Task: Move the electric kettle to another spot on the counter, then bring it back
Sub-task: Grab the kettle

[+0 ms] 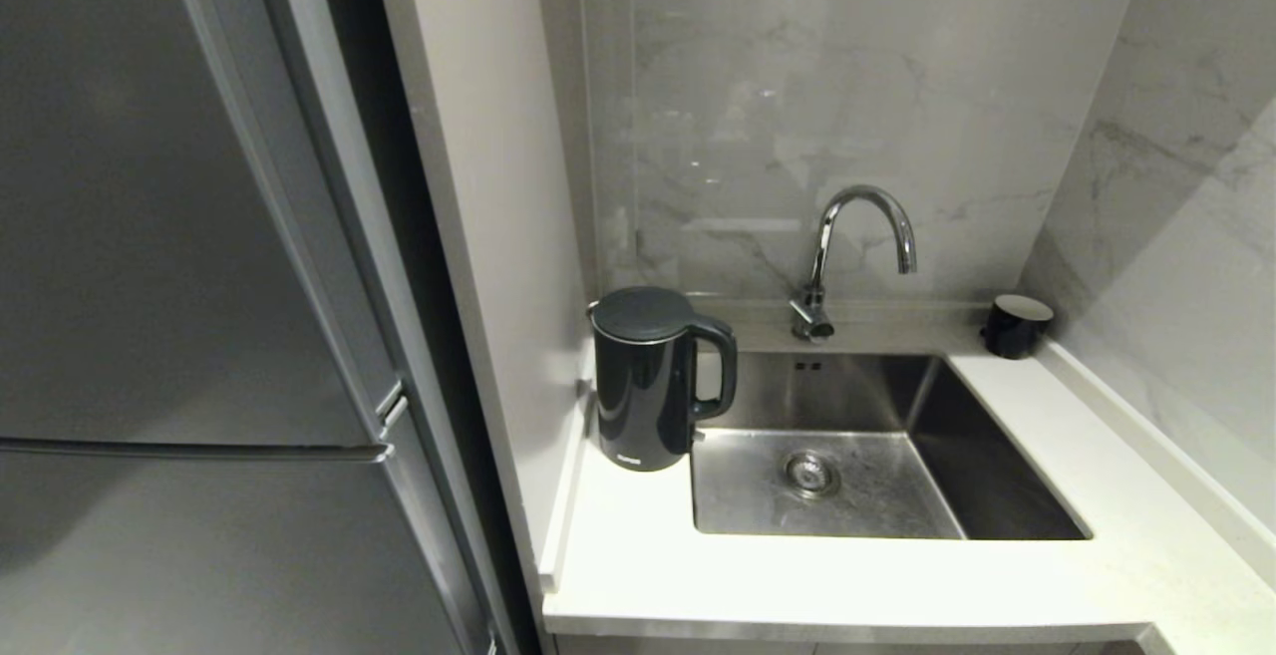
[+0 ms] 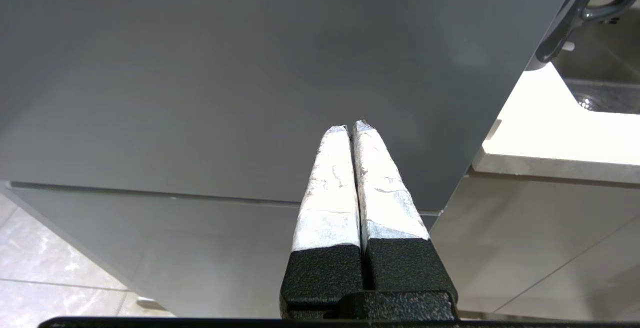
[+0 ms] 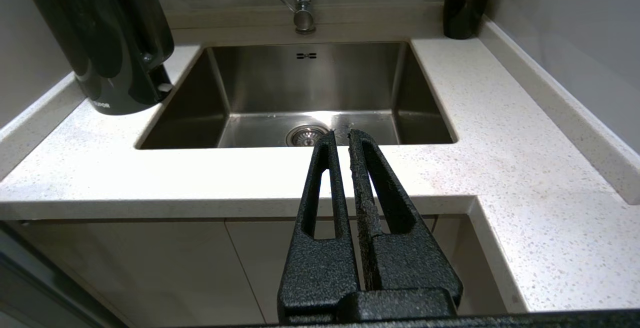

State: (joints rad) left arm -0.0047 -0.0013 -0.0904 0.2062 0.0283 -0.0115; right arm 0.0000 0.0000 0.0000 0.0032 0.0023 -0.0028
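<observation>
The electric kettle (image 1: pixel 648 386), tall, glossy and black with a loop handle facing the sink, stands upright on the white counter (image 1: pixel 797 575) in the back left corner, against the side panel. The right wrist view shows the kettle (image 3: pixel 100 43) far off to one side of my right gripper (image 3: pixel 341 136), which hangs shut and empty in front of the counter's (image 3: pixel 500 133) front edge. My left gripper (image 2: pixel 350 127) is shut on nothing and faces a grey fridge door, away from the counter (image 2: pixel 550 128). Neither gripper shows in the head view.
A steel sink (image 1: pixel 937 436) with a curved tap (image 1: pixel 857 236) takes up the middle of the counter. A small squat black cup (image 1: pixel 1015 324) sits in the back right corner. A tall grey fridge (image 1: pixel 179 286) stands left of the counter. Pale cabinet doors (image 3: pixel 150 268) lie below.
</observation>
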